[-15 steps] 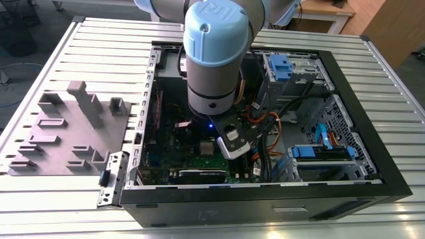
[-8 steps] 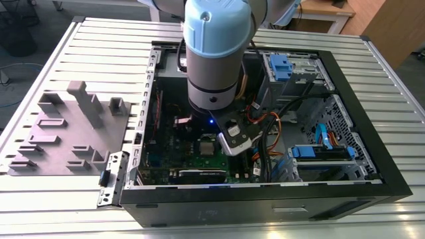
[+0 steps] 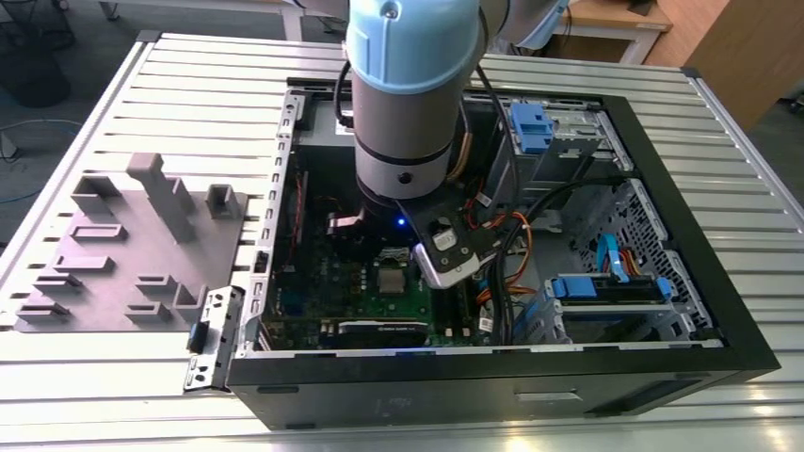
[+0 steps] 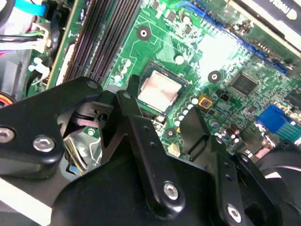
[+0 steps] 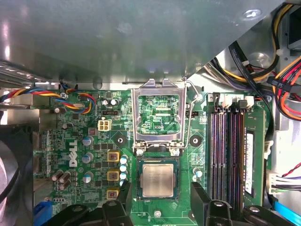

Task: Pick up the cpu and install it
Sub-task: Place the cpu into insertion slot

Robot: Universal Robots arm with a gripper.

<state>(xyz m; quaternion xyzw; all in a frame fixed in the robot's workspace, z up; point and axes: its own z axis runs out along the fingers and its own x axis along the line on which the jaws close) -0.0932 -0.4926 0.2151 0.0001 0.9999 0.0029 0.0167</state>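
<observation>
We log the gripper (image 5: 161, 190) empty, its fingers spread apart and straddling the cpu (image 5: 157, 180) from just above. The cpu lies flat in its socket on the motherboard (image 5: 94, 141), so placing looks done. Beyond it, the socket frame (image 5: 157, 117) stands flipped open, not yet clamped.

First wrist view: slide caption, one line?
Cpu lying in the socket, frame hinged open, jaws open and holding nothing.
</observation>
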